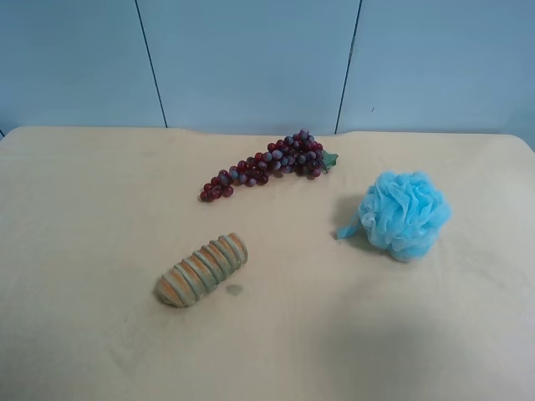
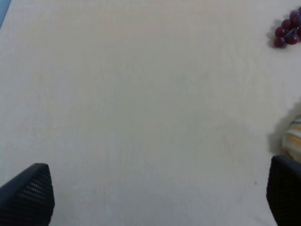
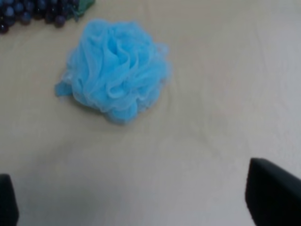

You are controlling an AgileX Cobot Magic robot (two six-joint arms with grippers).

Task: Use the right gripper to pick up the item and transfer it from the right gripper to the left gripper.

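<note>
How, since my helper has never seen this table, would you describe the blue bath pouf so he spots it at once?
On the tan table, look to the high view's right, past the stem end of the grapes. The bath pouf lies there alone: the only blue, frilly ball, unlike the dark grapes and ribbed loaf.

surface: beige table (image 1: 75,334) | exterior view's right: fluffy light-blue pouf (image 1: 405,214), loop tail pointing toward centre | far centre: purple-red grape bunch (image 1: 267,164), lying slantwise | nearer, left of centre: ribbed tan-and-orange loaf (image 1: 202,269), small dark spot (image 1: 234,290) just beside it | all three well apart
</note>
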